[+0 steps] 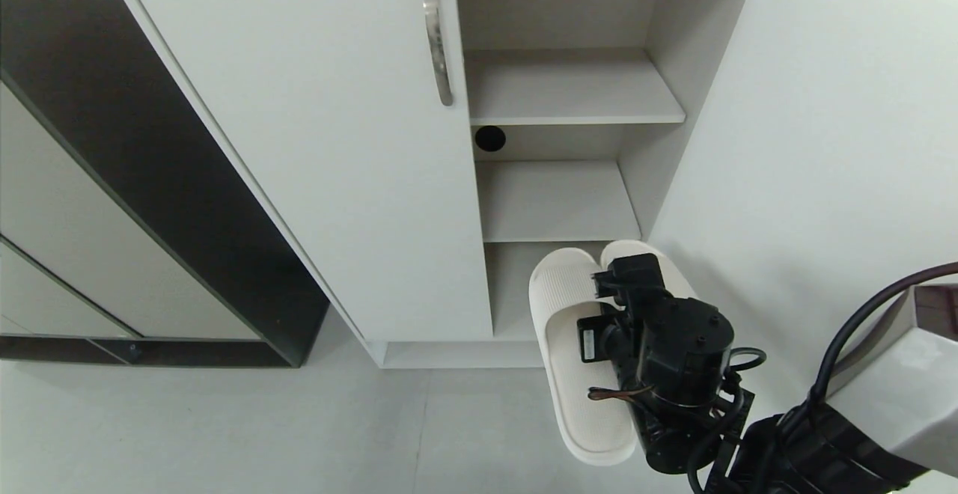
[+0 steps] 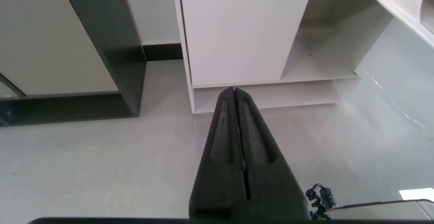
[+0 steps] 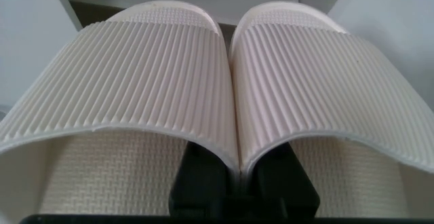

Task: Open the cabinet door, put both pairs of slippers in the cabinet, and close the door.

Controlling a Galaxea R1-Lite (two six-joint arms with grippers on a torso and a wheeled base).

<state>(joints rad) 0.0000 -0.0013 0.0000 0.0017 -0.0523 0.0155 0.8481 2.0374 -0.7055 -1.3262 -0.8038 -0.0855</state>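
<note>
**One pair of slippers held at the mouth of the open cabinet**

The cabinet [image 1: 449,354] stands with its right half open. Three shelves show inside, and the wide white panel swung out to the right of the cabinet [image 1: 786,142] seems to be the opened door, though its hinge edge is hard to make out. The closed door [image 1: 337,142] on the cabinet's left half keeps its metal handle [image 1: 438,45] beside the opening.

The right pincer [image 1: 625,278] is clamped on the pair of slippers [image 1: 576,374]. The right wrist view shows how: its fingers [image 3: 203,183] pinch the two inner side walls together, so both slippers [image 3: 230,88] travel as one bundle, side by side with straps up. They hang above the floor [image 1: 224,427] just in front of the cabinet, toes pointing into it at about the level of the bottom shelf [image 1: 509,292]. Toes-first suits a straight slide onto that shelf.

The left pincer [image 2: 235,91] is pressed together with nothing between its fingers. It sits low and back from the cabinet, in front of the closed door, which leaves the opening free for the loaded arm. A corner of a slipper [image 2: 407,0] shows from there.

My reading is that the door step is done and this pair is about to be placed.
</note>
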